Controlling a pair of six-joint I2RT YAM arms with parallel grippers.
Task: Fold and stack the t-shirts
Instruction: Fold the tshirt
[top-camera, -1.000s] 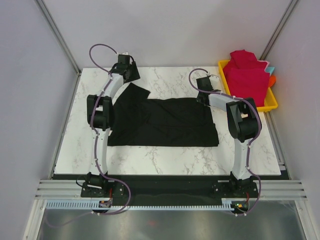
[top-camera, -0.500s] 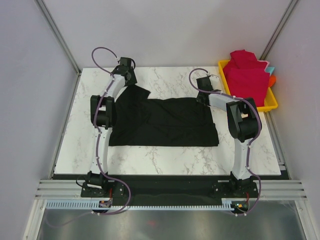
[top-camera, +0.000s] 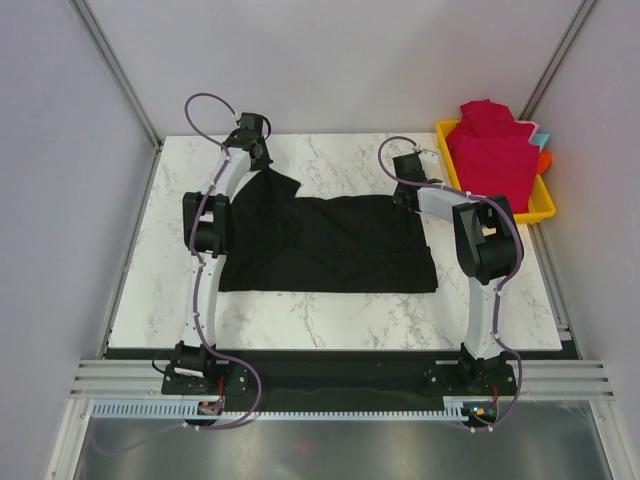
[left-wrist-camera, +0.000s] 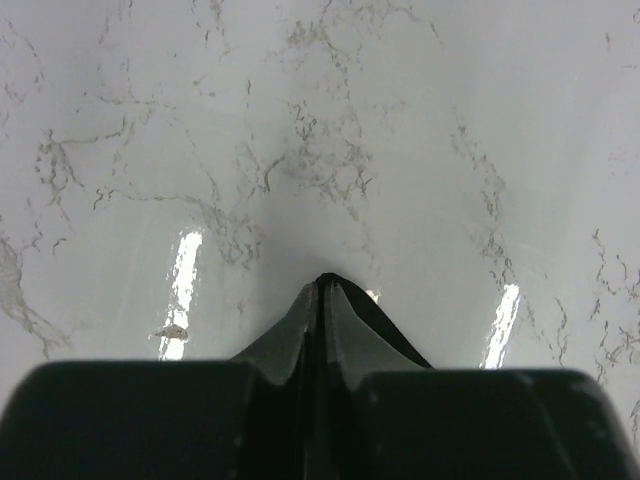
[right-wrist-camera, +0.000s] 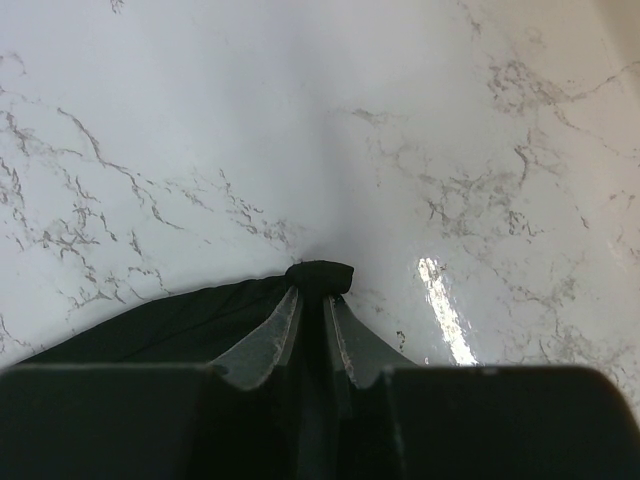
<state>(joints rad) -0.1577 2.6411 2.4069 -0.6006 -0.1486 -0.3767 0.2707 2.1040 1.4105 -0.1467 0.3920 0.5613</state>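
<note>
Left gripper (left-wrist-camera: 322, 285) has come down toward the worktop (top-camera: 330, 320) and closed on the far-left sleeve of the black t-shirt (top-camera: 330, 245).
Its fingers are pressed together with a tip of black cloth pinched between them. The right gripper (right-wrist-camera: 318, 275), unmoved, pinches a bunched fold of the same shirt at its far-right corner. The shirt lies spread across the middle of the worktop between the two arms. Red t-shirts (top-camera: 495, 150) sit piled in the yellow tray (top-camera: 540, 210) at the far right, well apart from it.
</note>
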